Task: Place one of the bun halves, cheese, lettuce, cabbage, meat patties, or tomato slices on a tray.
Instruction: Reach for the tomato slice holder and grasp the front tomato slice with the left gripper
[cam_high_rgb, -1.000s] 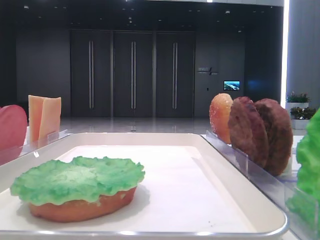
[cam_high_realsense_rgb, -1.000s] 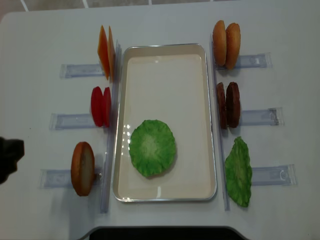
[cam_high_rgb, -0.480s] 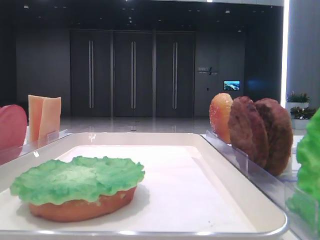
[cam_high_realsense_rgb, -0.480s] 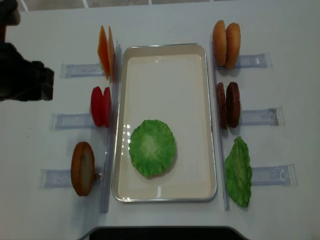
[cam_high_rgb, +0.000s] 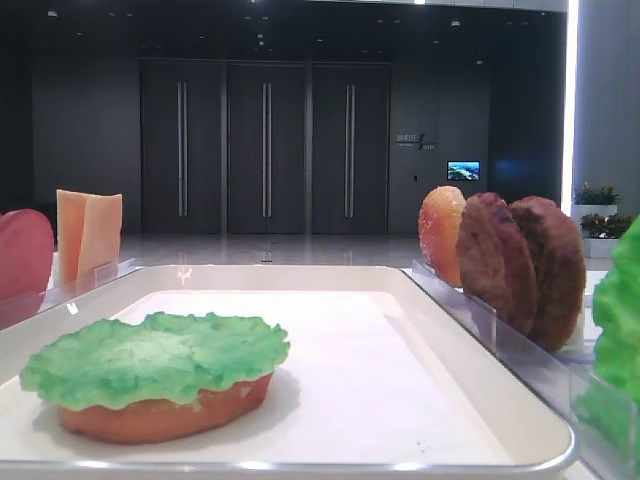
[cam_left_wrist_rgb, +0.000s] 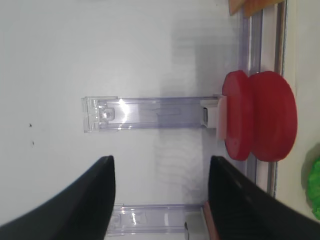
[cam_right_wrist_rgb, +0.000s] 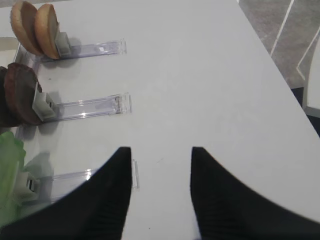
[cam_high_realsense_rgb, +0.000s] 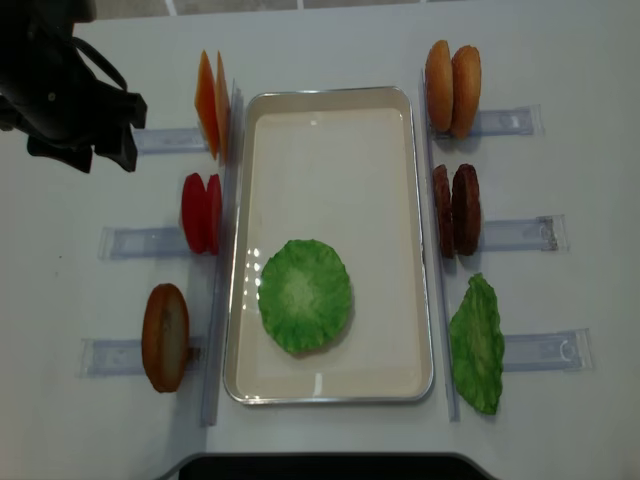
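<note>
Seemingly stiff and light, the upright tomato slices (cam_left_wrist_rgb: 260, 116) wanted a rim pinch from the wide-open left gripper (cam_left_wrist_rgb: 160, 200).

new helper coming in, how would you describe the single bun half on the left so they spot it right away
Start at the white tray. On its left side stand three clear racks; take the one nearest the camera. The bun half there stands alone on edge, orange-brown, unlike the paired red tomato slices and cheese beyond it.
</note>
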